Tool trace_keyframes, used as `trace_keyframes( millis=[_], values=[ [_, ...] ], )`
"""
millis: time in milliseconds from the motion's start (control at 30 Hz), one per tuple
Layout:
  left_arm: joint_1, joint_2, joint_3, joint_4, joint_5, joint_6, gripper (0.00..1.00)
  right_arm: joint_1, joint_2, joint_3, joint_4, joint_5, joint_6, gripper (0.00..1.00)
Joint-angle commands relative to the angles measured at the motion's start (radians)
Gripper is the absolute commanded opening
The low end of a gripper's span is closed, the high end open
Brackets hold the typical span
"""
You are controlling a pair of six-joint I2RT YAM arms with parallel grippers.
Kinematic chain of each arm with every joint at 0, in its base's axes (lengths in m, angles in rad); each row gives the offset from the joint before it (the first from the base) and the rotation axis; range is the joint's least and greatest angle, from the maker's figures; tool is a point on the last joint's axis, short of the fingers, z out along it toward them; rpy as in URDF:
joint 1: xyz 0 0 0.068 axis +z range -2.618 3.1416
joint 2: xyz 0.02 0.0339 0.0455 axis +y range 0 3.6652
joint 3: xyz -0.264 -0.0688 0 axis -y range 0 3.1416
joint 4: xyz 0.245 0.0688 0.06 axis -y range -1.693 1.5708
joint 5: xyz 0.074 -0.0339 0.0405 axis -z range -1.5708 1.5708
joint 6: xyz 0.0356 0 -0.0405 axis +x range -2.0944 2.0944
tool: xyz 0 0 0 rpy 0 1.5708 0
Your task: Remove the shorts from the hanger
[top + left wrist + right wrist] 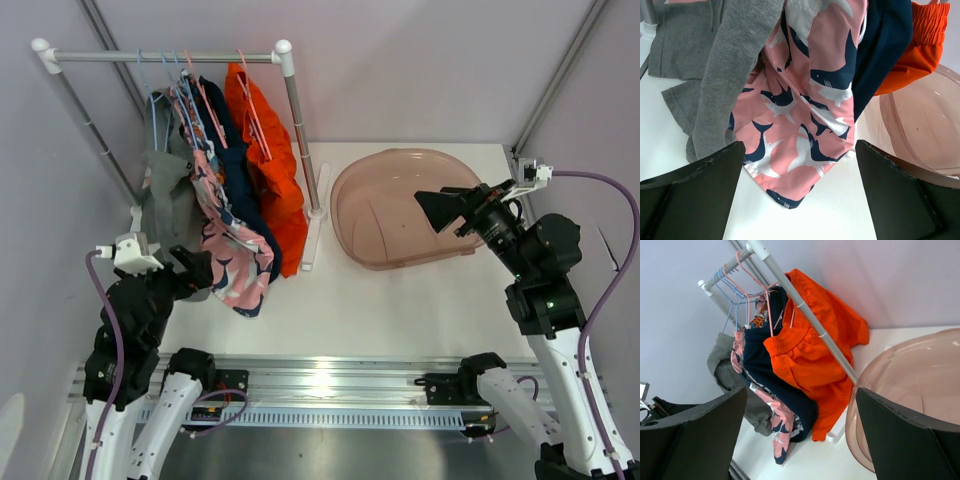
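Several garments hang on hangers from a white rack (pixel 160 57): grey shorts (pixel 168 200), pink shark-print shorts (pixel 235 255), navy shorts (pixel 240 170) and orange shorts (pixel 272 170). My left gripper (pixel 190 268) is open and empty, low beside the hem of the pink shorts (pixel 795 130); the grey garment (pixel 725 75) hangs at its left. My right gripper (pixel 440 208) is open and empty, held above the pink basin and facing the rack; its view shows the orange shorts (pixel 815 355), the navy shorts (pixel 775 370) and the hangers (pixel 747 290).
A translucent pink basin (pixel 400 205) sits on the white table right of the rack's base (pixel 310 240); it also shows in the left wrist view (pixel 925 130) and the right wrist view (pixel 910 390). Grey walls enclose the table. A metal rail runs along the near edge (pixel 320 385).
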Motion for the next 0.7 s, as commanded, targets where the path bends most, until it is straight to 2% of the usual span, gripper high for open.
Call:
trace_keyframes(
  millis=[0,167,400,433,500,567,633,667],
  values=[
    [0.006,0.010,-0.010,0.038,-0.011,0.023,0.99,0.010,0.005,0.019,0.058,-0.010,0.001,0.99],
    [0.009,0.025,-0.013,0.041,-0.003,0.024,0.99,0.064,0.014,-0.012,0.132,-0.007,-0.037,1.00],
    [0.016,0.062,0.025,0.092,0.055,0.027,0.98,0.323,0.168,0.175,-0.066,0.239,-0.219,0.99],
    [0.016,0.092,0.036,0.142,0.076,0.026,0.98,0.379,0.162,0.169,-0.069,0.322,-0.230,0.99],
    [0.016,0.134,0.085,0.213,0.177,0.027,0.98,0.420,0.142,0.126,-0.065,0.390,-0.220,0.99],
    [0.014,0.242,0.166,0.258,0.248,0.024,0.99,0.452,0.097,0.082,-0.060,0.454,-0.188,0.99],
    [0.014,0.340,0.314,0.253,0.273,0.019,0.98,0.472,0.056,-0.002,-0.054,0.487,-0.126,0.99],
    [0.011,0.444,0.354,0.250,0.287,0.016,0.98,0.477,0.009,-0.033,-0.054,0.497,-0.105,0.99]
  ],
)
